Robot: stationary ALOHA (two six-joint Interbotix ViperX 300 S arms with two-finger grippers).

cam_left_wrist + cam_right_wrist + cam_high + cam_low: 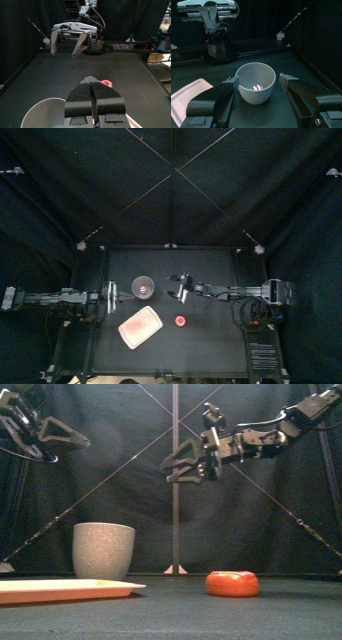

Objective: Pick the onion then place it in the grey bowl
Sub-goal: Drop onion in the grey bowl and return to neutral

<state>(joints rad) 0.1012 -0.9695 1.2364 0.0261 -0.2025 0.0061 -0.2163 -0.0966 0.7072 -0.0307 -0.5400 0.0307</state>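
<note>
Left pincer [92, 85] of mine hangs high toward the table's [207, 353] left edge, jaws pressed together on nothing. Below, the pink tray [67, 590] lies flat toward the front edge, its left end cut off in the front view. Behind it stands the grey bowl [103, 549], upright. A small rounded thing, striped white and purple, lies on its floor. I take it for the onion [256, 87], though the wall hides it from the front. My right pincer [67, 46] hovers beside the bowl, jaws apart. A red toy [233, 583] sits further right.
</note>
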